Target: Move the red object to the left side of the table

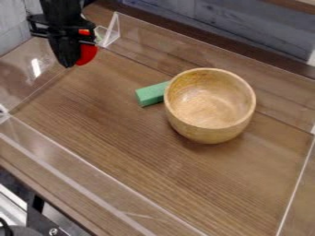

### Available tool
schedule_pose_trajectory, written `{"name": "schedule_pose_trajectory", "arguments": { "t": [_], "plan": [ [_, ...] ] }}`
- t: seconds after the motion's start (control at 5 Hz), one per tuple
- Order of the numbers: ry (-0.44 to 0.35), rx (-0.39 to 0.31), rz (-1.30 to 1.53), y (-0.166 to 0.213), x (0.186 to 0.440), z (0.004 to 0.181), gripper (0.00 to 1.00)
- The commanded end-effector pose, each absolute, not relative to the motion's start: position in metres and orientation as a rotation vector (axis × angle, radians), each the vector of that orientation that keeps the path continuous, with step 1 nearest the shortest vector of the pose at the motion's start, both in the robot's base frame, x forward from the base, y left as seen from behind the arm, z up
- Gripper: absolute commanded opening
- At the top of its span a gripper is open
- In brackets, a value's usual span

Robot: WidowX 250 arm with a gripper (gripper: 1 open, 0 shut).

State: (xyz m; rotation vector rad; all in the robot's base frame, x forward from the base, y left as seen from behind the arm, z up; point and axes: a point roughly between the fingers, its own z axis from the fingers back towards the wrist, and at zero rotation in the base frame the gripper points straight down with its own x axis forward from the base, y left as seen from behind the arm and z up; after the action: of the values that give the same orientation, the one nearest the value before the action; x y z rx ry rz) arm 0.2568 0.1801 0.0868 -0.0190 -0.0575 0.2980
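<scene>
Camera view, gripper [72, 57] closed on red object [87, 53], held between its fingertips.

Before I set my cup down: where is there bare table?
Bare: the stretch in front of the wooden bowl and green block. Crowded: the far-left corner, where the gripper holds the red object.

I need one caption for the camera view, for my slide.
The gripper holds the red object at the table's left side, away from the wooden bowl and green block.
</scene>
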Motion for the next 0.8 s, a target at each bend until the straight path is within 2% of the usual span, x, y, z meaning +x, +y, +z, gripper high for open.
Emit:
{"name": "schedule_pose_trajectory", "arguments": {
  "t": [0.0, 0.2, 0.6],
  "plan": [
    [-0.086, 0.011, 0.319, 0.202, 0.272, 0.096, 0.00],
    [-0.063, 0.009, 0.330, 0.216, 0.279, 0.090, 0.00],
    [-0.030, -0.005, 0.254, 0.214, 0.300, 0.073, 0.00]
  ]
}}
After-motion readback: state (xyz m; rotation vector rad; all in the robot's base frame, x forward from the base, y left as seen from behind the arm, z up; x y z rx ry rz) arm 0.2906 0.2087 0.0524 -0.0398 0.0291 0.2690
